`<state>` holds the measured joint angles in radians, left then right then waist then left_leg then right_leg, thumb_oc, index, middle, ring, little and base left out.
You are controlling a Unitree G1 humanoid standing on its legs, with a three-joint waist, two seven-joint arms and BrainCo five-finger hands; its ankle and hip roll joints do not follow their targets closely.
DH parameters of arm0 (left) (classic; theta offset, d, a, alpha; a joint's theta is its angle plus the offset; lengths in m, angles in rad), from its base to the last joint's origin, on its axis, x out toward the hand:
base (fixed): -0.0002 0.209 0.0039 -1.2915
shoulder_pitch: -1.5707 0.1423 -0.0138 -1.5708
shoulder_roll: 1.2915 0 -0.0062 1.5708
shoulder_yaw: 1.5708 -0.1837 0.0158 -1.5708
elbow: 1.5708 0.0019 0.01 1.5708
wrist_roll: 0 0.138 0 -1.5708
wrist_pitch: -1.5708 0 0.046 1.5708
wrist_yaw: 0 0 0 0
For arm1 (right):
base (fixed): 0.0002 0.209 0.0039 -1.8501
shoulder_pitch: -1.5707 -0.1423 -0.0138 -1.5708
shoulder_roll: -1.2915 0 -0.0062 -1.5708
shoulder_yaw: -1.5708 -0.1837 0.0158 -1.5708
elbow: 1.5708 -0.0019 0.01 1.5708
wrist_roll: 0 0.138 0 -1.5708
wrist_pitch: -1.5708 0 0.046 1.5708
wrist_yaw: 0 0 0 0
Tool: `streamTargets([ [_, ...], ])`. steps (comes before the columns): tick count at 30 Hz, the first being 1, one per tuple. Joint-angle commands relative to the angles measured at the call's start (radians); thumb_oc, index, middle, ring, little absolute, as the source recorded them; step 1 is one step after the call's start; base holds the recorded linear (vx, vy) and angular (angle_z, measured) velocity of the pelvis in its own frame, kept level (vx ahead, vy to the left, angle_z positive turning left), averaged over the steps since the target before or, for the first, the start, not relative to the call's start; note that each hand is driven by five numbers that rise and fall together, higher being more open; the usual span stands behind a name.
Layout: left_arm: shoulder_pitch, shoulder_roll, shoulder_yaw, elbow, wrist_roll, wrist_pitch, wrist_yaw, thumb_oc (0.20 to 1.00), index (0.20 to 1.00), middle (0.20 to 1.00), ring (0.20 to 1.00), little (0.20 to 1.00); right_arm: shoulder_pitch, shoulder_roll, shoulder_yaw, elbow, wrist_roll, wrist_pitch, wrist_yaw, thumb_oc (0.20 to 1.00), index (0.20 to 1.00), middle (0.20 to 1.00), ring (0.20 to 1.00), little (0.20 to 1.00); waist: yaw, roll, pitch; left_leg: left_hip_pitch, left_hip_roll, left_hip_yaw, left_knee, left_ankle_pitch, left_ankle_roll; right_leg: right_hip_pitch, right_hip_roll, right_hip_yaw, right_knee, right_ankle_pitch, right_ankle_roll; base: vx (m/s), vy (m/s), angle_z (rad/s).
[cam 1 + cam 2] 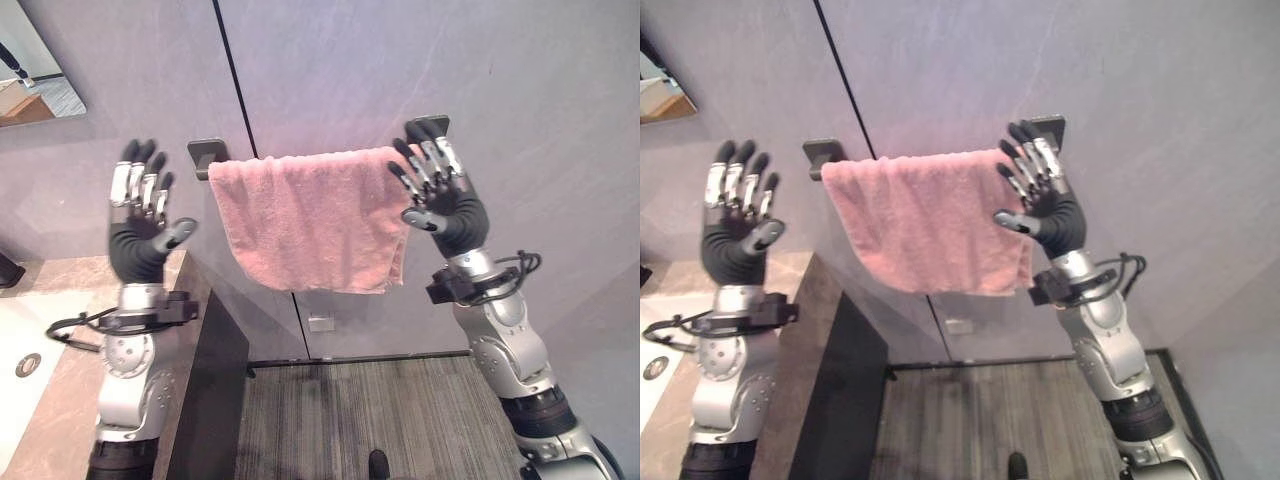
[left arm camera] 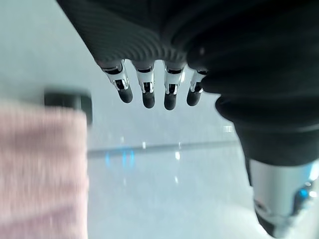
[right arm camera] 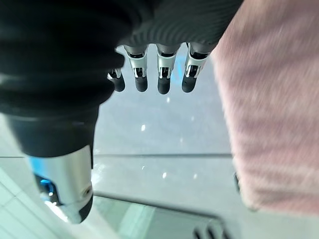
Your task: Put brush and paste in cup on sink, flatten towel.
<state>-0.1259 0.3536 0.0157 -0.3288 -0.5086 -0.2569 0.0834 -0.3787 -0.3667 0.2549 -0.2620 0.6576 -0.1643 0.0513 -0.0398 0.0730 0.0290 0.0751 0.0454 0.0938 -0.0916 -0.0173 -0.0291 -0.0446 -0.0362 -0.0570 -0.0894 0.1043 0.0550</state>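
Towel (image 1: pixel 310 220) edges between open hands

Towel (image 1: pixel 310 220) on wall rail, right of sink (image 1: pixel 40 340).

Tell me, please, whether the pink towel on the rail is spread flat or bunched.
Mostly spread: the pink towel drapes over the rail, though its lower edge slants and the right side folds near the right hand.
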Motion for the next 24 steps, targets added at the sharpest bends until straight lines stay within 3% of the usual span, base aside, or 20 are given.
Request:
streamTargets([
  [1,-0.146,0.03,-0.089,0.068,-0.054,-0.065,0.023,1.0,1.0,1.0,1.0,1.0,-0.139,0.113,0.06,0.073,0.14,-0.082,0.0,1.0,1.0,1.0,1.0,1.0,-0.012,-0.066,-0.052,0.017,-0.018,0.012,0.004,0.0,-0.014,0.114,-0.048,0.018,0.003,-0.099,0.046,0.0,-0.005,0.03],
  [9,-0.267,-0.016,-0.165,0.21,-0.152,-0.073,0.055,1.0,1.0,1.0,1.0,1.0,-0.229,0.158,0.096,0.189,0.16,-0.102,-0.062,1.0,1.0,1.0,1.0,1.0,-0.017,-0.069,-0.041,0.003,-0.016,0.015,0.004,0.005,-0.015,0.094,-0.044,0.023,0.005,-0.092,0.047,0.0,-0.001,0.0],
  [11,-0.311,-0.033,-0.191,0.272,-0.182,-0.074,0.071,1.0,1.0,1.0,1.0,1.0,-0.254,0.202,0.115,0.251,0.224,-0.107,-0.074,1.0,1.0,1.0,1.0,1.0,-0.017,-0.068,-0.038,-0.007,-0.016,0.014,0.004,0.008,-0.015,0.086,-0.043,0.023,0.005,-0.09,0.047,0.0,0.0,0.0],
  [24,-0.435,-0.015,-0.232,0.39,-0.153,-0.079,0.097,1.0,1.0,1.0,1.0,1.0,-0.359,0.219,0.106,0.404,0.23,-0.129,-0.123,1.0,1.0,1.0,1.0,1.0,-0.015,-0.059,-0.037,-0.023,-0.022,0.011,0.004,0.01,-0.016,0.071,-0.045,0.022,0.002,-0.091,0.052,0.01,-0.002,0.01],
])
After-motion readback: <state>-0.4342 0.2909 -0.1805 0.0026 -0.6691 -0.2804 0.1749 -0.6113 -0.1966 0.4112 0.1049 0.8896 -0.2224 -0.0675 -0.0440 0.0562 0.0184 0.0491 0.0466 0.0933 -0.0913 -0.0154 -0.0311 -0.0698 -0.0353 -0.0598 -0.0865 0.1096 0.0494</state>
